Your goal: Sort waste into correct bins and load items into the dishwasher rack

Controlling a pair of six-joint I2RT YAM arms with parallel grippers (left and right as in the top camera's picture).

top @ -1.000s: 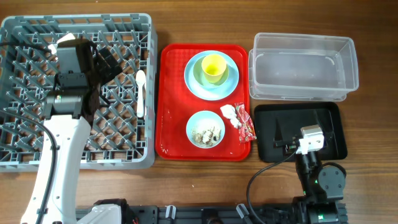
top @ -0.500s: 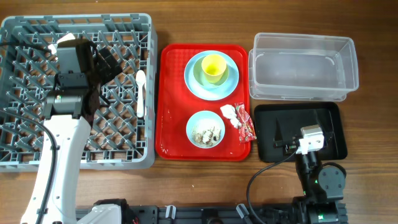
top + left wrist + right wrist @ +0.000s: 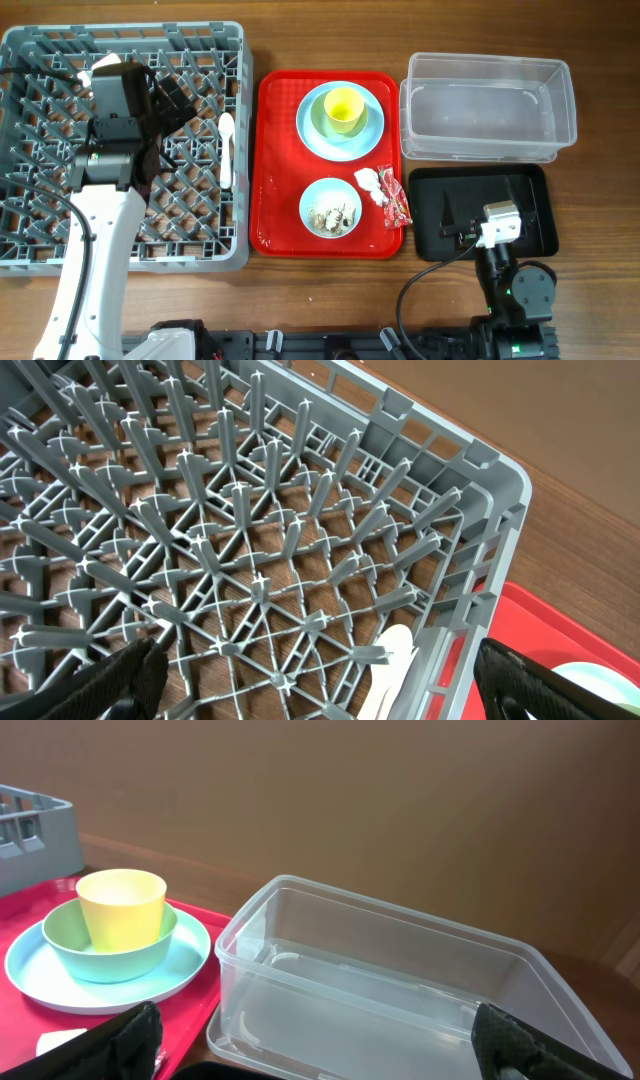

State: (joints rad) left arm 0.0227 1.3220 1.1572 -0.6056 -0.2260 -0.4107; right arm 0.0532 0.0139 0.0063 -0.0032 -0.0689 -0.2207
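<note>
Nothing has moved this past second. The dishwasher rack point(image 3: 200, 262) holds only a white utensil point(image 3: 227, 150), probably the spoon. The plate point(image 3: 305, 125), bowl point(image 3: 306, 205), cup point(image 3: 343, 108) and wrapper point(image 3: 396, 200) sit on the red tray point(image 3: 275, 160). Both the left fingers point(image 3: 110, 680) and right fingers point(image 3: 120, 1040) gape wide, empty, so most work remains.

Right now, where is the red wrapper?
Overhead view: the red snack wrapper lies at the right edge of the red tray, beside the white tissue, left of the black tray.
</note>
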